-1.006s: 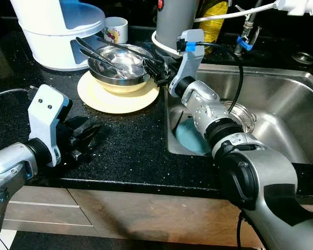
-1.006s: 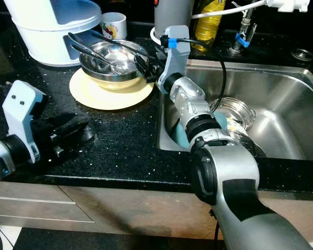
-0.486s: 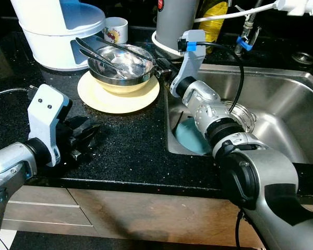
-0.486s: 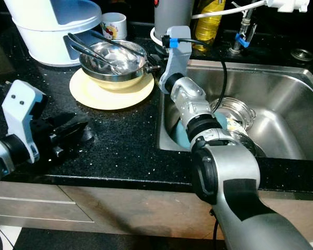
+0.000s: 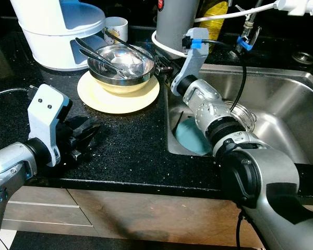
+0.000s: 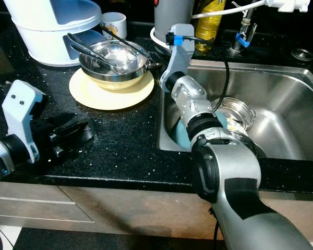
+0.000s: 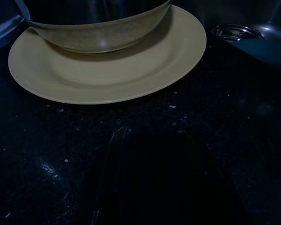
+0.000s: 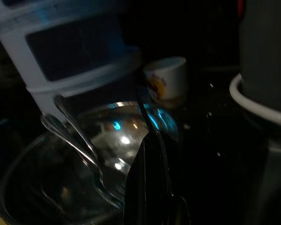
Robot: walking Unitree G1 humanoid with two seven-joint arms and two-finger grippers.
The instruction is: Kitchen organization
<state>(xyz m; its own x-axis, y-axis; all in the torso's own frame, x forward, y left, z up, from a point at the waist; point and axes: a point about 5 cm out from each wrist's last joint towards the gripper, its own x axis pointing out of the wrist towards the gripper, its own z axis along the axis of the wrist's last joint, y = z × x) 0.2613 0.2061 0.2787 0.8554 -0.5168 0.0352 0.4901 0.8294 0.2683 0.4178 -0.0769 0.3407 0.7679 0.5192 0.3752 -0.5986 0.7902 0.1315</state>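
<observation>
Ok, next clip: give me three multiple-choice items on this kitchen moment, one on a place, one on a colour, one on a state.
1. Where does the steel bowl sit?
A. in the sink
B. on the plate
C. on the floor

2. What colour is the plate?
A. pale yellow
B. red
C. dark green

3. What is the right claw doing?
A. hanging idle below the counter
B. gripping the faucet
C. shut on a thin utensil at the bowl's rim

Key: 1 B, the bowl rests on the plate on the black counter; 2 A, its rim shows pale yellow; 3 C, the right wrist view shows the fingers together on the thin rod.
</observation>
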